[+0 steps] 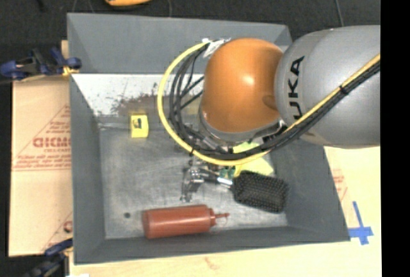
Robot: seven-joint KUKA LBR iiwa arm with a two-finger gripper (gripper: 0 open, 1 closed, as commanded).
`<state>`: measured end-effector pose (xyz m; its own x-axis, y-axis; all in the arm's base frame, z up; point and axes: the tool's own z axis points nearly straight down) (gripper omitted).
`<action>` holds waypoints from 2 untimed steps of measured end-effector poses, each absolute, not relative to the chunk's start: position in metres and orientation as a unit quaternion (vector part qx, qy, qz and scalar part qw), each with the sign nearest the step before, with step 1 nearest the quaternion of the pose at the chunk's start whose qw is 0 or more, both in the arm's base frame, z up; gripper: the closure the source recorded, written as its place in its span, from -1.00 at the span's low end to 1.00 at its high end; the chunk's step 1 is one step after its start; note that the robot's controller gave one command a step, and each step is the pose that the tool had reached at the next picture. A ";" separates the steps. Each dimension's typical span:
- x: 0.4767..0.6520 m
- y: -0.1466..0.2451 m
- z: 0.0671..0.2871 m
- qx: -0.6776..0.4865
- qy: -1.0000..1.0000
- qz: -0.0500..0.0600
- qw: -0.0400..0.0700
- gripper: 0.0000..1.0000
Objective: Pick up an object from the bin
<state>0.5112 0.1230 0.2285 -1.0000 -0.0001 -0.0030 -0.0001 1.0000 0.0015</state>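
Poised low near the middle of the grey bin point(86, 173): gripper point(191, 184), open or closed impossible to tell. Just below it, a red squeeze bottle point(178, 222) lying on its side along the bin's lower edge, nozzle toward the right-hand corner. Close by on the right, a black bristled brush point(259, 193); well apart toward the upper-left corner, a small yellow block point(138, 126). Bottle probably light, smooth, slightly yielding, inclined to roll; best pinched across mid-body, clear of the tapering nozzle.

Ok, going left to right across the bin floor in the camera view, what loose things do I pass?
A small yellow block → red-brown bottle lying on its side → black brush.
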 end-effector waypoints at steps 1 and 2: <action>0.495 0.133 0.160 -0.043 0.999 0.000 0.003 -1.00; 0.483 0.141 0.078 -0.164 0.986 0.001 0.007 -1.00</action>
<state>0.4828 0.1406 0.0778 -0.9463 -0.3229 -0.0135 -0.3229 0.9464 -0.0005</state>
